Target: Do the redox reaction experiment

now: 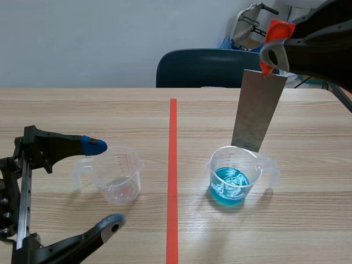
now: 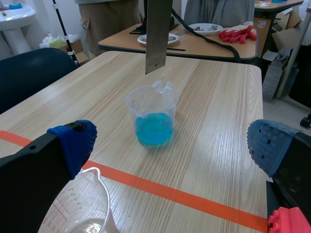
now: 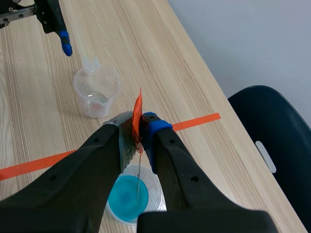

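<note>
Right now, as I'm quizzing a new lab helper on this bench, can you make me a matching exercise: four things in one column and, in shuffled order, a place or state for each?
Things
1. metal strip
2. blue-liquid beaker
3. clear beaker
4. dark chair

Places or states
A. left of the orange tape line, almost empty
B. behind the far edge of the table
C. hanging, clamped in the right jaws
D. right of the tape line, under the strip's lower end

Pairs: 1-C, 2-D, 3-A, 4-B
</note>
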